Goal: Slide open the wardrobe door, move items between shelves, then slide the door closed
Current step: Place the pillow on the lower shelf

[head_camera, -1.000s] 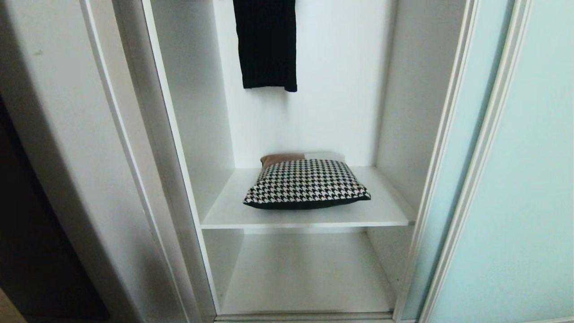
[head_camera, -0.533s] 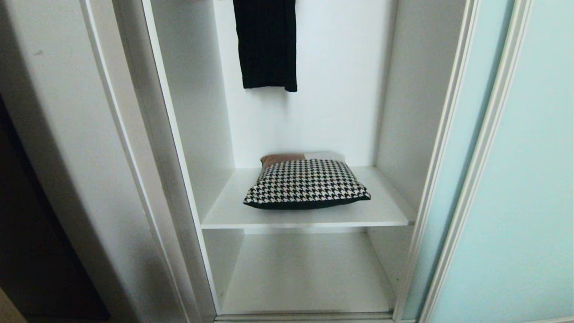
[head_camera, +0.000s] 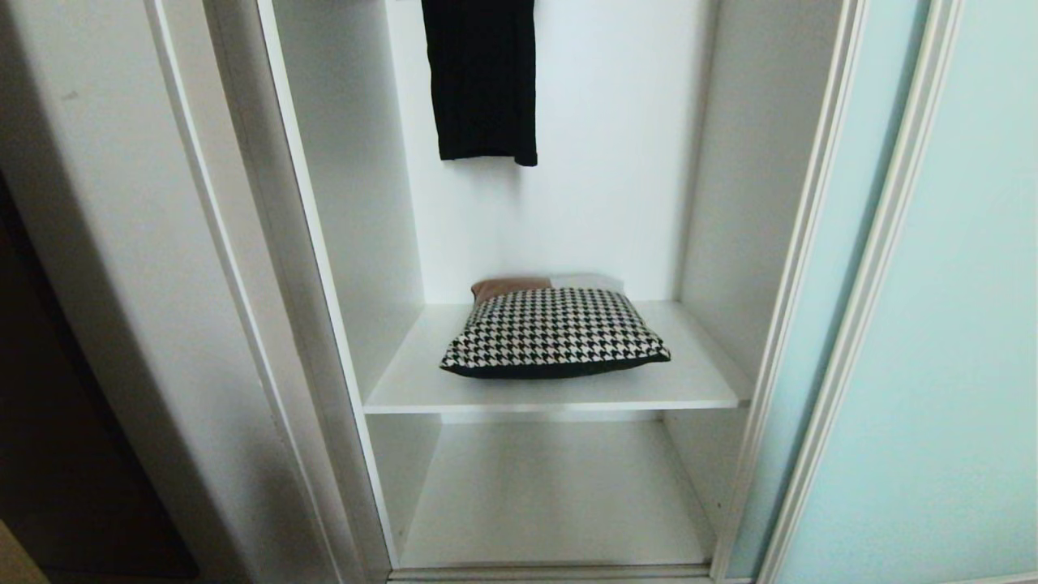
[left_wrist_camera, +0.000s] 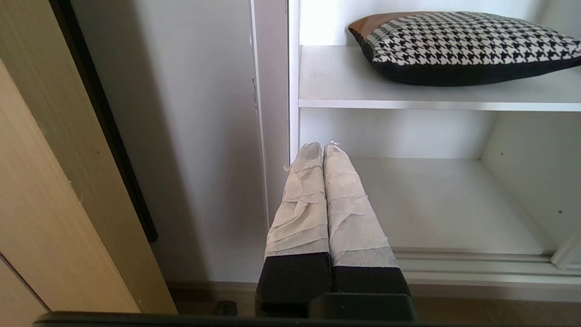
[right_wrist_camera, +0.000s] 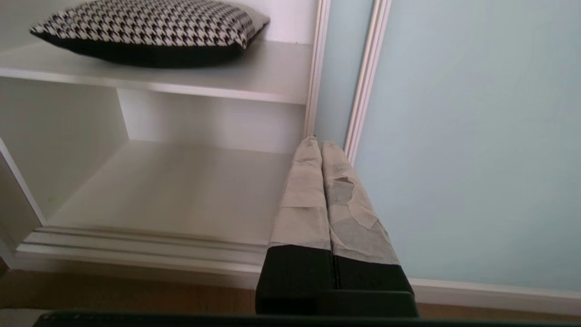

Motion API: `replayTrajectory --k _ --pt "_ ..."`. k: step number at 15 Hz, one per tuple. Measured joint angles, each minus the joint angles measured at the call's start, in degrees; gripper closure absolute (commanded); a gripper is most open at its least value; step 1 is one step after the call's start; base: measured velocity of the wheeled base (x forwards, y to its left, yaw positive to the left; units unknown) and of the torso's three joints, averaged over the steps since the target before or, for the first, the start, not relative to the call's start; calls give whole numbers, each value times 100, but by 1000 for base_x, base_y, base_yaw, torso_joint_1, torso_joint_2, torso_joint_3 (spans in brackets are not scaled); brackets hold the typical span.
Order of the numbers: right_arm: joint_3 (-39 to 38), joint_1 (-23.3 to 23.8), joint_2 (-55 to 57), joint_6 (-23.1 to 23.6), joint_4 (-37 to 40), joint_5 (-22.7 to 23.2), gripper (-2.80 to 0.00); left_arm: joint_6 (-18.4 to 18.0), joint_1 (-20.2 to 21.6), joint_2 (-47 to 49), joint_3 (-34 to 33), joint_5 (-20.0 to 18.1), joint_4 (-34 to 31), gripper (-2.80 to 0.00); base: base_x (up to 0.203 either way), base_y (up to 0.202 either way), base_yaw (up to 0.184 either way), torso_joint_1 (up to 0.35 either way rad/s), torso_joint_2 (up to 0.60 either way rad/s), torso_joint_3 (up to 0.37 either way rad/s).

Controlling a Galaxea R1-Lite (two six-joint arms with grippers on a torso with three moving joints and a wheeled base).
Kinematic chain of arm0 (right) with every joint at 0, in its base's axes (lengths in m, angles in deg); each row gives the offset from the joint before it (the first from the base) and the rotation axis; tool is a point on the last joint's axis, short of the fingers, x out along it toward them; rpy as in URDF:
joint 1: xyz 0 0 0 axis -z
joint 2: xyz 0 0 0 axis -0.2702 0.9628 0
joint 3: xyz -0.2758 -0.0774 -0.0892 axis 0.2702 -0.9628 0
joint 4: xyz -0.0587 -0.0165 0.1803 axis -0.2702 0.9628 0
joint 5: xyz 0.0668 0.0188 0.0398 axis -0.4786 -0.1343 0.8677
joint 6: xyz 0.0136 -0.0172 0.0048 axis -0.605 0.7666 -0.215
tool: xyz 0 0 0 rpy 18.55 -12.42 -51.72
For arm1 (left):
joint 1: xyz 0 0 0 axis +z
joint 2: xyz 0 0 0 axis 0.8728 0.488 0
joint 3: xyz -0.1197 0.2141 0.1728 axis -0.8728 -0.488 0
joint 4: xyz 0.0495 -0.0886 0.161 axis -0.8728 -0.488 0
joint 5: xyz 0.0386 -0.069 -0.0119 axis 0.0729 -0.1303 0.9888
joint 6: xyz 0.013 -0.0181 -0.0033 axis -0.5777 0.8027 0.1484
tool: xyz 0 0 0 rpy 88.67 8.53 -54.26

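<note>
The sliding wardrobe door (head_camera: 949,324) of pale aqua glass stands slid to the right, leaving the compartment open. A houndstooth cushion (head_camera: 555,331) with a rust-brown and grey back strip lies flat on the upper shelf (head_camera: 405,381). The lower shelf (head_camera: 551,495) is bare. Neither gripper shows in the head view. My left gripper (left_wrist_camera: 322,146) is shut with nothing in it, low outside the wardrobe near its left post, below the cushion (left_wrist_camera: 463,43). Also shut on nothing, my right gripper (right_wrist_camera: 316,143) hangs low by the door's frame (right_wrist_camera: 365,77), below the cushion (right_wrist_camera: 150,25).
A black garment (head_camera: 482,77) hangs at the top of the compartment. The white side wall panel (head_camera: 122,268) bounds the left. A ridged floor track (right_wrist_camera: 136,247) runs along the wardrobe's front edge. Wood flooring and a tan panel (left_wrist_camera: 50,204) lie at the far left.
</note>
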Motion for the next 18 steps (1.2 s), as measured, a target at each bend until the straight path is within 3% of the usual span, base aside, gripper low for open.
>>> replayTrajectory --k 3,6,13,18 --pt "1036 -4 239 10 551 -37 0 -3 -2 0 0 -1 -2 0 0 0 0 0 0 0" --pt "2544 -30 1195 -57 1140 376 0 -6 -2 0 0 -1 0 0 0 0 0 0 0 0" --pt "4858 -389 4739 -625 1321 1556 0 -3 -2 0 0 -1 0 0 0 0 0 0 0 0" --pt "6264 -982 7259 -1408 1009 1766 0 -4 -2 0 0 1 0 0 0 0 0 0 0 0"
